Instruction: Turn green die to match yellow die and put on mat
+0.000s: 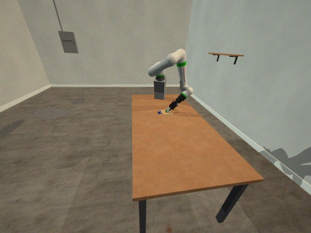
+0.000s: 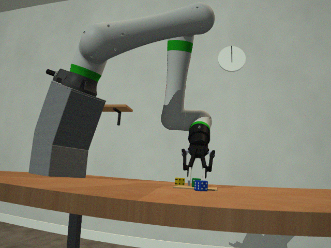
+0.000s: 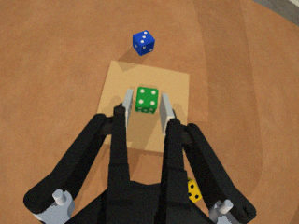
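The green die sits flat on the tan mat and shows four pips toward the wrist camera. My gripper is lowered over it, partly open. One finger stands on each side of the die, with a small gap on both sides. In the side view the green die lies between the fingertips of the gripper, on the mat. The yellow die sits on the table beside the mat. In the wrist view the yellow die is mostly hidden behind a finger.
A blue die sits on the table just beyond the mat's far edge; in the side view the blue die partly covers the green one. The robot base stands on the table's end, and a wall runs along the table's right side.
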Action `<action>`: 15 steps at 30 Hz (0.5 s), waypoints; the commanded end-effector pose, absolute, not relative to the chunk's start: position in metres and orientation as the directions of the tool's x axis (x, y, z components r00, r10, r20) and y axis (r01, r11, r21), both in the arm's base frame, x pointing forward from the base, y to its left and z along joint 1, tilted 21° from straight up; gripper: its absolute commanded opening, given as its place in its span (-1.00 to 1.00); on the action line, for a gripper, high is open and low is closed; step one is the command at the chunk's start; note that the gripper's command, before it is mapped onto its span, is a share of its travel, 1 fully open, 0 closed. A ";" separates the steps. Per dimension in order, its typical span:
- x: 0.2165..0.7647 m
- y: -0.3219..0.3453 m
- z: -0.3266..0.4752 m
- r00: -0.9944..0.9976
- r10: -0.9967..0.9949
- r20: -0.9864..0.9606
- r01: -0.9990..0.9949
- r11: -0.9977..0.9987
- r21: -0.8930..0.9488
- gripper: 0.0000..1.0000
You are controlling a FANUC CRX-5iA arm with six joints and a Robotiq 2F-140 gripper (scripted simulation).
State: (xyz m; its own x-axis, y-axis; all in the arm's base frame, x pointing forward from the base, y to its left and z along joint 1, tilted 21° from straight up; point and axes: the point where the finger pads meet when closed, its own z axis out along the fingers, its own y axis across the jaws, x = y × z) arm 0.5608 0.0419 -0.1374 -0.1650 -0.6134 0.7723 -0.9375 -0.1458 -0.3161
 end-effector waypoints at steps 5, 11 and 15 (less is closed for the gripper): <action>0.561 0.042 -0.137 -0.165 -0.614 0.772 -0.937 -0.146 -0.316 -0.44; 0.561 0.042 -0.137 -0.165 -0.614 0.772 -0.937 -0.146 -0.316 -0.44; 0.561 0.042 -0.137 -0.165 -0.614 0.772 -0.937 -0.146 -0.316 -0.68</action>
